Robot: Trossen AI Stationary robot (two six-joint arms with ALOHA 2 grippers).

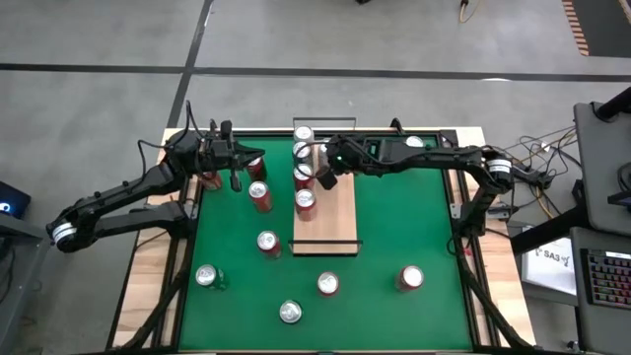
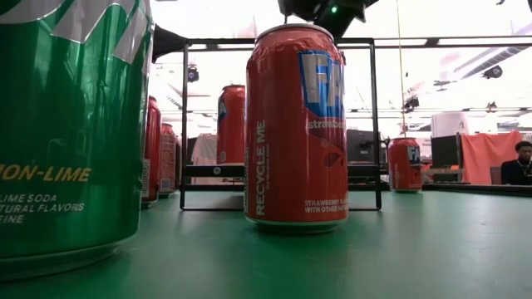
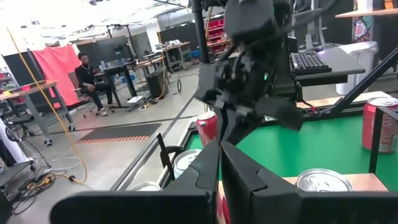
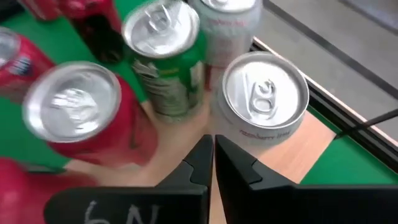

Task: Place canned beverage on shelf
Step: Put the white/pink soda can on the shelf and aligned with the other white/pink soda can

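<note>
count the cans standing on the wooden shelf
5, four in a row on the shelf, far half: farthest can, second can, third can, nearest can, and one beside the row. The right arm may hide more.

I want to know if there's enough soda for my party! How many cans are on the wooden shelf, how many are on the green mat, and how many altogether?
Cans on the shelf: 5
Cans on the green mat: 9
Total: 14 cans
</note>
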